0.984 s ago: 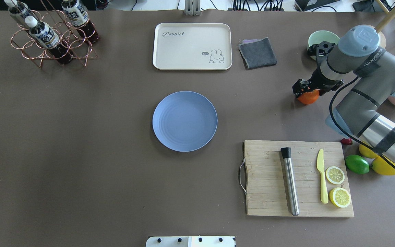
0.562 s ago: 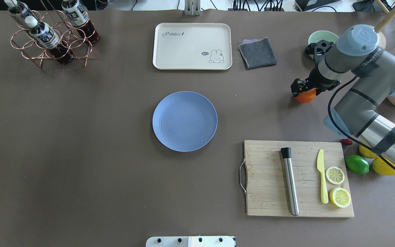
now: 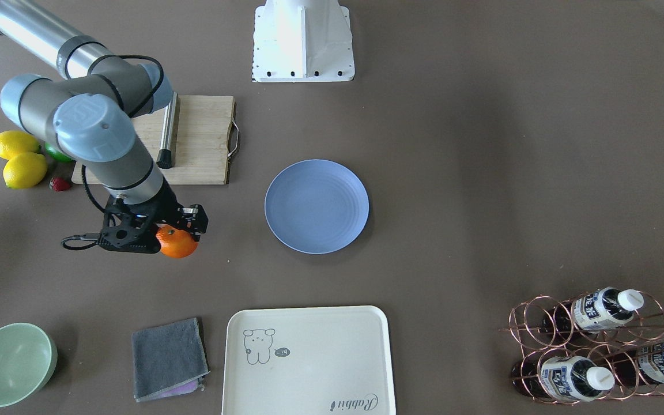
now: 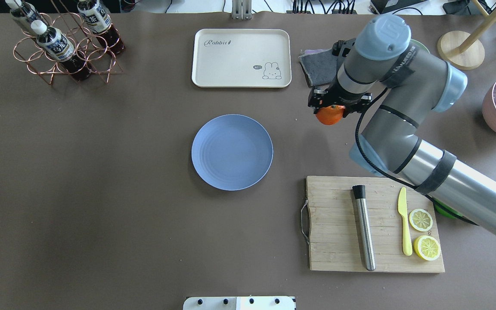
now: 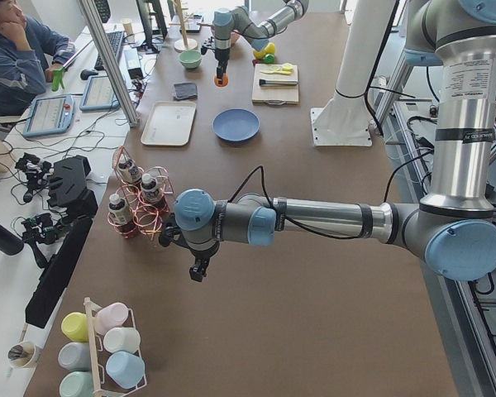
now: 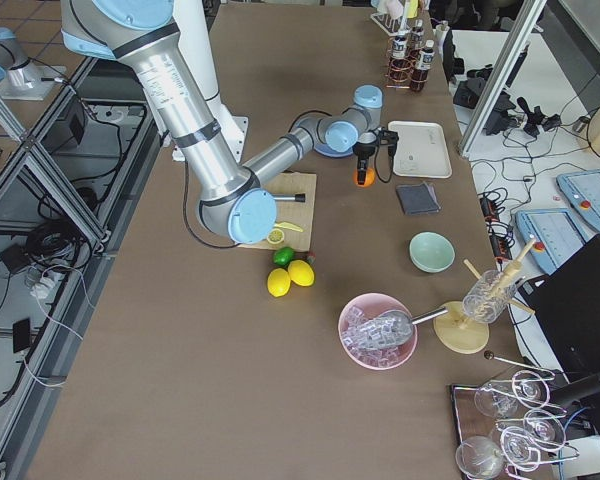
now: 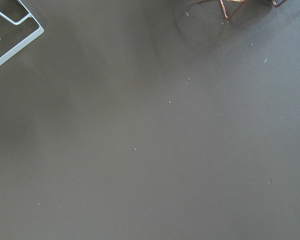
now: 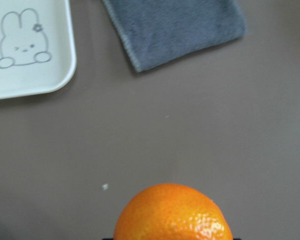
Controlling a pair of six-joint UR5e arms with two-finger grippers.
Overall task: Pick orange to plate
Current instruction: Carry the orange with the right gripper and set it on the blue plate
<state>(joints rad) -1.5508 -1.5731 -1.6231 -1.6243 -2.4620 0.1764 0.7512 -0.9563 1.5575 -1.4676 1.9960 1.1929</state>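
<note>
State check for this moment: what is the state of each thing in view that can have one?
orange, gripped by the right tool, short of the plate.
right tool, shut on the orange.
plate, empty.
left tool, open or shut cannot be told.
tray, empty.
green bowl, empty.
lemon on the cutting board, cut in halves.

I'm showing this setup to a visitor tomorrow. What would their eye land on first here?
The bright orange clamped in the right gripper stands out most, near the grey cloth. Next comes the empty blue plate at the table's middle. Then there is the copper wire bottle rack in the far left corner of the overhead view.
</note>
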